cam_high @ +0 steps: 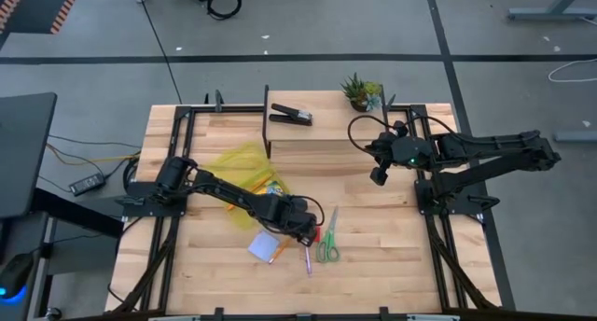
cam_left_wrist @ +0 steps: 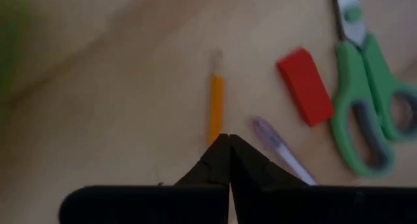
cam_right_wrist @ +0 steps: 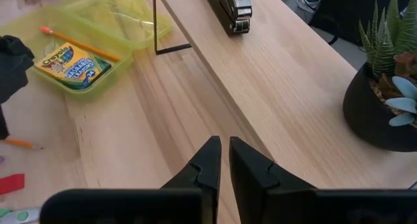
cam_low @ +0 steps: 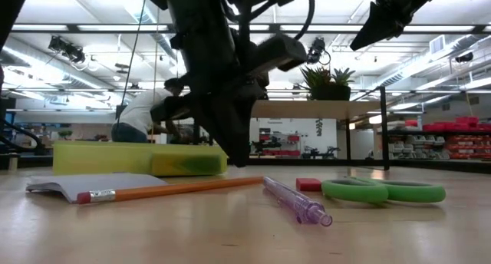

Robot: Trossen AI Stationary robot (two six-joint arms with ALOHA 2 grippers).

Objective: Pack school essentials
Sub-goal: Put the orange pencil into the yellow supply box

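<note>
My left gripper (cam_left_wrist: 228, 140) is shut and low over the table, its tips right above an orange pencil (cam_left_wrist: 216, 107). That pencil's (cam_low: 176, 189) other end rests on the pale blue notepad (cam_low: 77, 184). Beside it lie the red eraser (cam_left_wrist: 305, 86), pink pen (cam_left_wrist: 280, 149) and green-handled scissors (cam_left_wrist: 365, 100). A yellow-green see-through case (cam_high: 238, 164) holds the crayon box (cam_right_wrist: 71, 64) and a second pencil (cam_right_wrist: 78, 45). My right gripper (cam_right_wrist: 225, 152) waits high near the far right, its fingers almost together and holding nothing. My left gripper's shut fingertips (cam_left_wrist: 221, 152) stand over the orange pencil, pointing down at it from above. There is a gap beneath them, so they do not touch it. The pencil lies flat on the table.
A black stapler (cam_high: 291, 114) and a potted plant (cam_high: 361, 92) sit on the raised far shelf, with a thin black upright (cam_high: 267, 120) at its left end. Bare wood lies at the table's right and near edge. A person (cam_low: 146, 118) is in the room behind.
</note>
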